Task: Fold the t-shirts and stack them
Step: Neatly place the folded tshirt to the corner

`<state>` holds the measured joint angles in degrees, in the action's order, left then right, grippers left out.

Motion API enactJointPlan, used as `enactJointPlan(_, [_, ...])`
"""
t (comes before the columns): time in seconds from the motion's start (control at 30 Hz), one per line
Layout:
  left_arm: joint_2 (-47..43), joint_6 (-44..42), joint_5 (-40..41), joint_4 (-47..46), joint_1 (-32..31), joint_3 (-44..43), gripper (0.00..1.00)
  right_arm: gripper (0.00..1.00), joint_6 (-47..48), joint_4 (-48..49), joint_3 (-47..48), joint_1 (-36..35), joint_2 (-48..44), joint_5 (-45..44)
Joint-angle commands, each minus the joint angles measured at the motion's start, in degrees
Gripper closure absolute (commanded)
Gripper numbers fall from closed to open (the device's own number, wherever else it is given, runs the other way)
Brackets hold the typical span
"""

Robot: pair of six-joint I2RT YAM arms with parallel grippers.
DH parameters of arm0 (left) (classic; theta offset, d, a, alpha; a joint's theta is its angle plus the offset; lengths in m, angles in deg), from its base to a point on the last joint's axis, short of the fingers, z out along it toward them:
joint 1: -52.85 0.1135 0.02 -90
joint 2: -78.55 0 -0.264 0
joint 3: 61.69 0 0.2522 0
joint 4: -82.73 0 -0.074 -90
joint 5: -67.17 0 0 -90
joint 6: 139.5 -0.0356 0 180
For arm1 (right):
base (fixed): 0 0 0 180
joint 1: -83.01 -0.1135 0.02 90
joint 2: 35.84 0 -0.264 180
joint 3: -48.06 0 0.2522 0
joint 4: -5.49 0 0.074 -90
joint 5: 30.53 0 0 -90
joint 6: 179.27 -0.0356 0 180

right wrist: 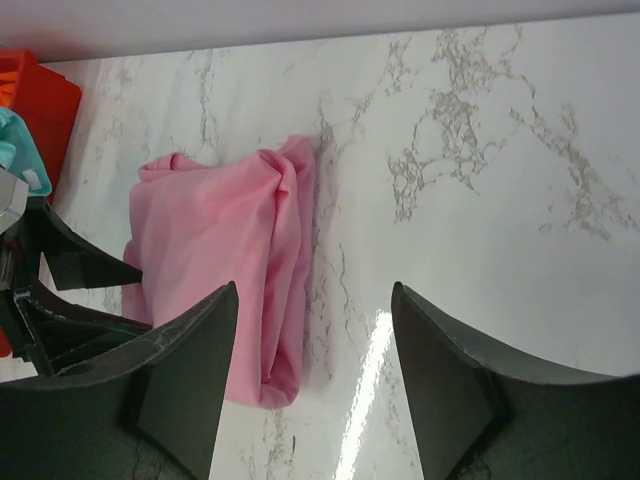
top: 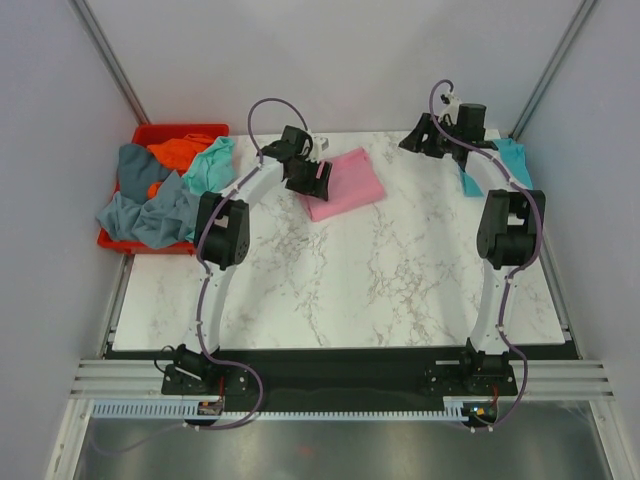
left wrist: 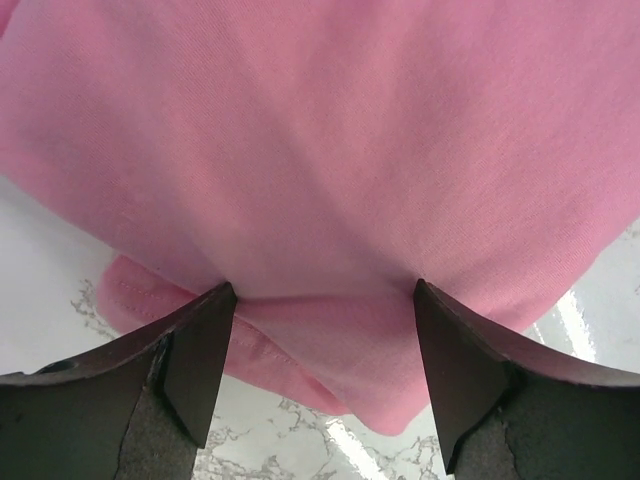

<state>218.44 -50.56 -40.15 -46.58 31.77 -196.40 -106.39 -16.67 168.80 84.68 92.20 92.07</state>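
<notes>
A folded pink t-shirt (top: 348, 183) lies on the marble table (top: 380, 280) at the far middle. My left gripper (top: 312, 178) is at its left edge. In the left wrist view this gripper (left wrist: 322, 290) is open, and the pink t-shirt (left wrist: 330, 150) fills the view, its near hem sagging between the two fingertips (left wrist: 205, 340). My right gripper (top: 418, 138) hovers at the far right. It stands open (right wrist: 313, 290) over bare marble, with the pink t-shirt (right wrist: 215, 250) off to its left. A teal t-shirt (top: 515, 158) lies at the table's far right edge, partly behind the right arm.
A red bin (top: 190, 131) stands on the table's far left corner, holding crumpled grey-blue (top: 150, 210), orange (top: 180, 152) and mint (top: 212, 162) t-shirts. The bin's corner (right wrist: 40, 100) shows in the right wrist view. Grey walls close in the back and both sides.
</notes>
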Motion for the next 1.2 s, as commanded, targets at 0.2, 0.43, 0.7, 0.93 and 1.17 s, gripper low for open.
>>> enactJointPlan(0.2, [0.03, -4.48, 10.03, 8.95, -1.16, -0.34, 0.19, 0.28, -0.63, -0.47, -2.13, 0.18, -1.14, 2.99])
enactJointPlan(0.43, [0.29, -5.27, 10.55, 8.95, -1.86, -1.4, 0.18, 0.28, -8.44, 6.53, -4.23, -1.31, 5.79, 10.18])
enactJointPlan(0.7, [-0.24, -7.02, 12.75, 8.86, -2.38, -0.78, 0.18, 0.26, -16.87, 13.31, -3.01, -3.25, 13.53, 15.46])
enactJointPlan(0.93, [0.11, -9.31, 14.68, 8.69, -2.47, -0.96, 0.18, 0.25, -32.88, 27.38, -3.8, -3.96, 19.51, 23.73])
enactJointPlan(1.17, [0.55, -9.66, 15.48, 8.16, -2.47, -1.22, 0.17, 0.25, -37.1, 29.93, -2.65, -6.24, 21.8, 28.92])
